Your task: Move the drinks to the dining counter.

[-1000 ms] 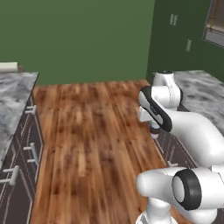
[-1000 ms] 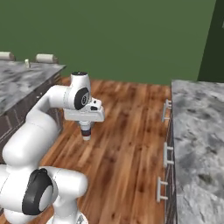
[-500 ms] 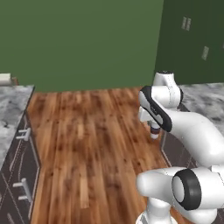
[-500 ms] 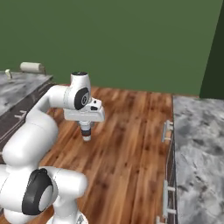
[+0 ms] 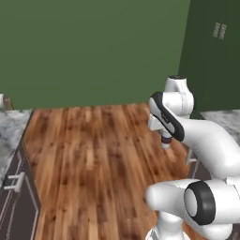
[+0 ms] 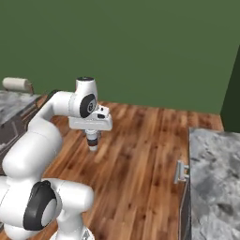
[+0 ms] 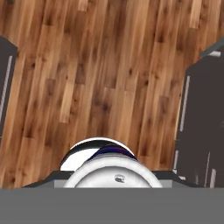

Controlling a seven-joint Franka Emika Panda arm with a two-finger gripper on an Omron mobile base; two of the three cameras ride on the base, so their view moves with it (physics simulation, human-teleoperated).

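A short white-topped cup (image 6: 93, 141), one of the drinks, hangs under my hand above the wooden floor, and my gripper (image 6: 93, 138) is shut on it. From the left base view the cup (image 5: 165, 140) shows as a small white and dark piece below the wrist. In the hand view its round white top (image 7: 103, 162) hides my fingertips. Marble-topped counters stand on both sides, one at the right (image 6: 216, 178) and one at the left (image 5: 8, 129). I cannot tell which of them is the dining counter.
Wooden floor (image 5: 93, 154) stretches ahead to a green wall. Dark cabinet fronts with metal handles (image 6: 180, 171) line the aisle on both sides (image 7: 199, 113). A stool with a cream cushion stands behind the left counter. A darker green side wall stands at the far right.
The whole scene has shifted in both base views, so the base has moved. The arm holds the same pose with the cup in the gripper.
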